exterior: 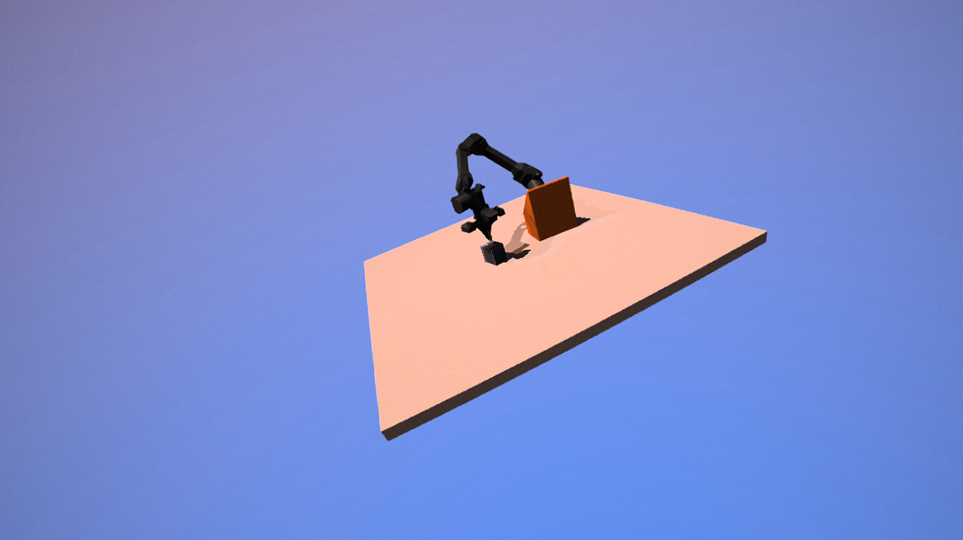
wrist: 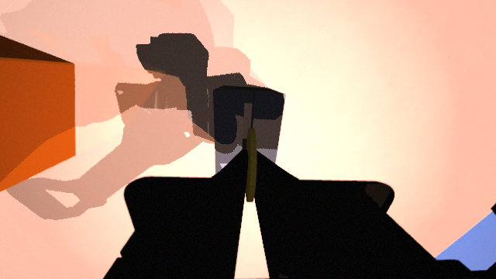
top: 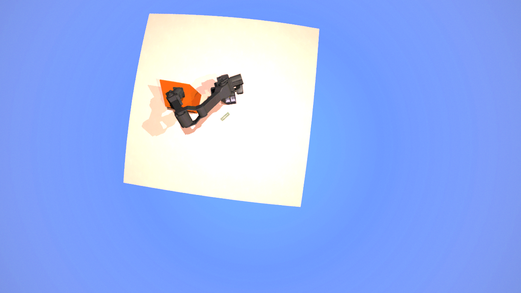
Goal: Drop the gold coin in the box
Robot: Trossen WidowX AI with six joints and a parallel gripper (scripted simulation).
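Note:
My gripper (wrist: 248, 155) (exterior: 489, 239) is shut on the gold coin (wrist: 252, 170), which stands on edge between the fingertips. The closed grey box (wrist: 267, 132) (exterior: 494, 255) (top: 230, 99) is just below and ahead of the fingertips, largely in the arm's shadow. Its narrow slot runs in the wrist view nearly in line with the coin, whose far end overlaps the slot's near part. I cannot tell whether the coin's lower edge is in the slot; the fingers hide the near part of the lid. The shallow holder (top: 224, 115) lies empty beside the box.
An orange wedge-shaped block (top: 189, 95) (exterior: 553, 210) (wrist: 39, 112) stands by the arm's base, to the left of the box in the wrist view. The arm reaches over from that side. The pale table top (top: 269, 153) (exterior: 473, 321) ends at open edges all round.

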